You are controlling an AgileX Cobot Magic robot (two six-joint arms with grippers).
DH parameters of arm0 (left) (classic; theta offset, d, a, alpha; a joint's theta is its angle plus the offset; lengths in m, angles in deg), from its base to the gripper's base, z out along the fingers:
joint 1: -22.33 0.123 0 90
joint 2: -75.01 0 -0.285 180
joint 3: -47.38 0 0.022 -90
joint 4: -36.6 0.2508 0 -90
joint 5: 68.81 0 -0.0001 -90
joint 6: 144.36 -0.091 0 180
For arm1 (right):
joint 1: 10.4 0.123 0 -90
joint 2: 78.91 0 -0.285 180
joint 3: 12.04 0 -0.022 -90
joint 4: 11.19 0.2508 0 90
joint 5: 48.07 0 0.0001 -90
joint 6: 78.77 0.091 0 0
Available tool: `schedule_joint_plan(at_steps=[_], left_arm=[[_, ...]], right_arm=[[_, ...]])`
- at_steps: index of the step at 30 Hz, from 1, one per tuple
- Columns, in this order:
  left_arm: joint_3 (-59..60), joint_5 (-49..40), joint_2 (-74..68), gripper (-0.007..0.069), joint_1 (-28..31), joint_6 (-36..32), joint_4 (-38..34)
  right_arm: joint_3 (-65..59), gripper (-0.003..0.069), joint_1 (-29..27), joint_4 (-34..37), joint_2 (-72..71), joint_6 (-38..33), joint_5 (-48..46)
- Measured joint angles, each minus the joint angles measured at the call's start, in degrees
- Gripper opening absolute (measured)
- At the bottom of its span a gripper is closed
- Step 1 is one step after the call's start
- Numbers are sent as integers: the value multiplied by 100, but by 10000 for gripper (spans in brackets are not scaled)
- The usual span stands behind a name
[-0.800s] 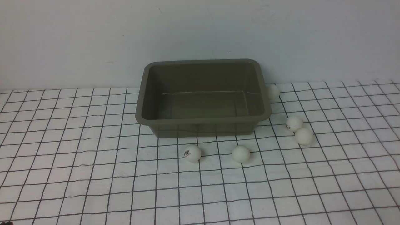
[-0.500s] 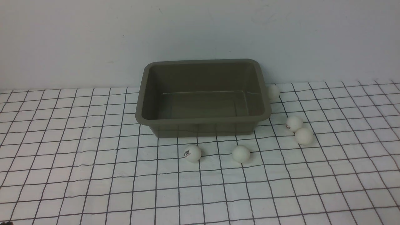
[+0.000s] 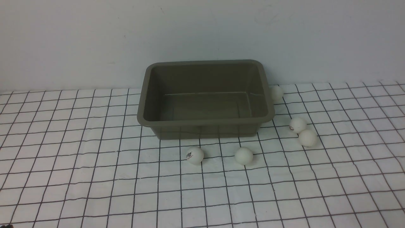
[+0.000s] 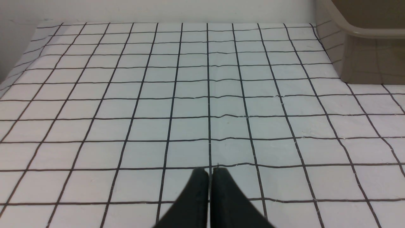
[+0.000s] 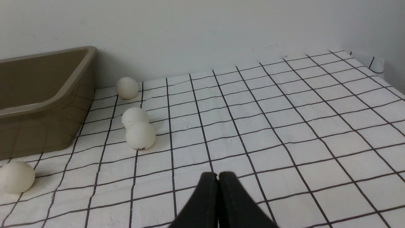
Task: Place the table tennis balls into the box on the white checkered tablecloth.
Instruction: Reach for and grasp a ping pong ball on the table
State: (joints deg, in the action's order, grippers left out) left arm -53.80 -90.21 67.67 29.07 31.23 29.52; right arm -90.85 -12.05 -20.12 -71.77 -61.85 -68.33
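Five table tennis balls (image 3: pixel 243 155) lie loose outside the empty box (image 3: pixel 205 122), two before it and three off its right side. The left gripper (image 4: pixel 210 172) and right gripper (image 5: pixel 218 175) sit pinched together holding nothing; work apparently not yet begun.

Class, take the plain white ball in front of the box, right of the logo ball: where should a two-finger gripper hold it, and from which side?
Grip the plain ball across its middle, coming straight down. It is a smooth sphere, so an off-centre pinch would likely squirt it out. It lies clear of the logo ball and the box, leaving finger room on both sides.
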Motion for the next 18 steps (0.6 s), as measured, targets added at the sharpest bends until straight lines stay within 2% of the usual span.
schedule_joint_plan(at_steps=[7, 9, 18], left_arm=[[0, 0, 0, -4, 0, 0, 0], [0, 0, 0, -4, 0, 0, 0], [0, 0, 0, -4, 0, 0, 0]], right_arm=[[0, -17, 0, 30, 0, 0, 0], [5, -17, 0, 223, 0, 83, 0], [-5, -17, 0, 3002, -4, 582, 385]])
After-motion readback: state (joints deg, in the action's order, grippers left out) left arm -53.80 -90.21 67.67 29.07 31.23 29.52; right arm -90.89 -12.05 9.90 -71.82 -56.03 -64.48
